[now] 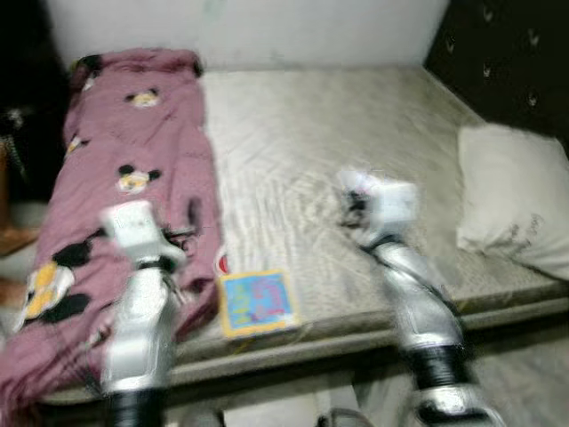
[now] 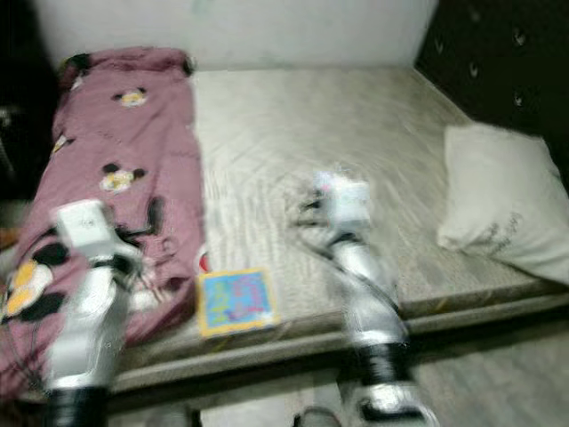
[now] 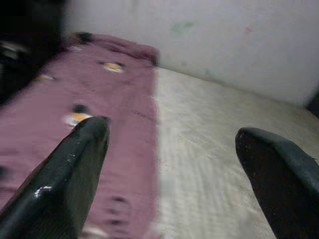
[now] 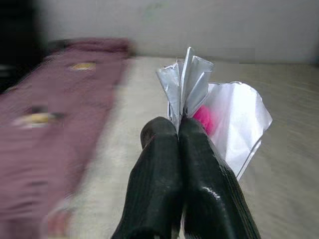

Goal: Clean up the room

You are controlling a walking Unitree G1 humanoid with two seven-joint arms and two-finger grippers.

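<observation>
My right gripper [image 4: 178, 130] is shut on a crumpled silver and white wrapper [image 4: 227, 119] with a pink patch, held above the bare mattress [image 1: 356, 133]. In the left eye view the same wrapper [image 1: 357, 183] shows as a pale blur just beyond the right wrist. My left gripper [image 3: 172, 137] is open with nothing between its fingers, raised over the edge of a maroon cartoon-mouse blanket [image 1: 124, 178] that covers the left side of the bed. A blue and yellow picture book [image 1: 256, 302] lies flat near the bed's front edge, between the two arms.
A white pillow [image 1: 516, 200] rests at the right of the mattress against a dark tufted headboard [image 1: 507, 53]. A white wall [image 1: 267, 27] runs behind the bed. A small red and white item [image 1: 220, 261] pokes out beside the blanket.
</observation>
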